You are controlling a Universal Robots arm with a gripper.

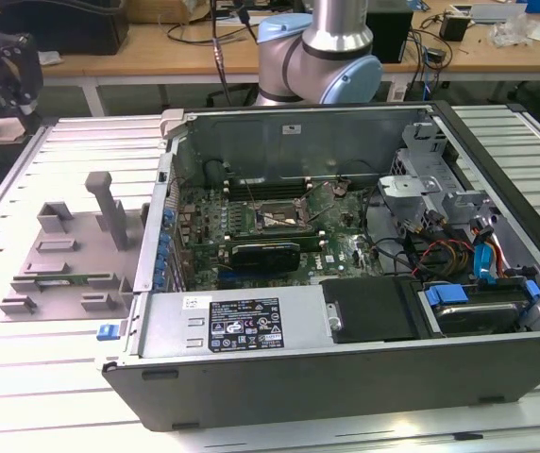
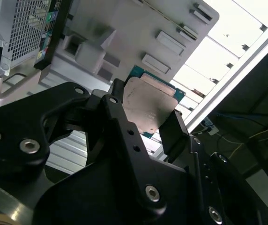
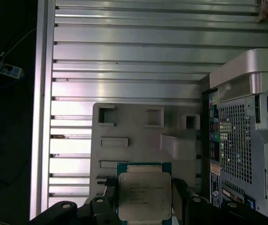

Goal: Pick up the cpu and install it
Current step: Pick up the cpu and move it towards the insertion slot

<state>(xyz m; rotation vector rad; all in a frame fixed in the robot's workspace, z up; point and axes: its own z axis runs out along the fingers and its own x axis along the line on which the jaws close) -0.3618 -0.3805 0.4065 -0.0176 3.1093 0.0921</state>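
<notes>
The cpu (image 3: 143, 192), a thin square chip with a dull silvery top on a green board, sits between my black fingers (image 3: 182, 199). My gripper (image 3: 145, 199) is shut on it, one finger on each opposite edge. In the second wrist view the cpu (image 2: 148, 101) is tilted in the gripper (image 2: 145, 117), held in the air above the grey fixture tray (image 2: 124, 28). In the exterior view the gripper's black body (image 1: 4, 71) hangs at the upper left, beyond the tray (image 1: 62, 255). The open socket (image 1: 279, 215) lies on the motherboard inside the case.
The open computer case (image 1: 345, 368) lies on its side on the slatted aluminium table (image 1: 25, 377), to the exterior view's right of the tray. A black expansion card (image 1: 265, 253), cables and drive bays fill the case. The arm's base (image 1: 317, 52) stands behind it.
</notes>
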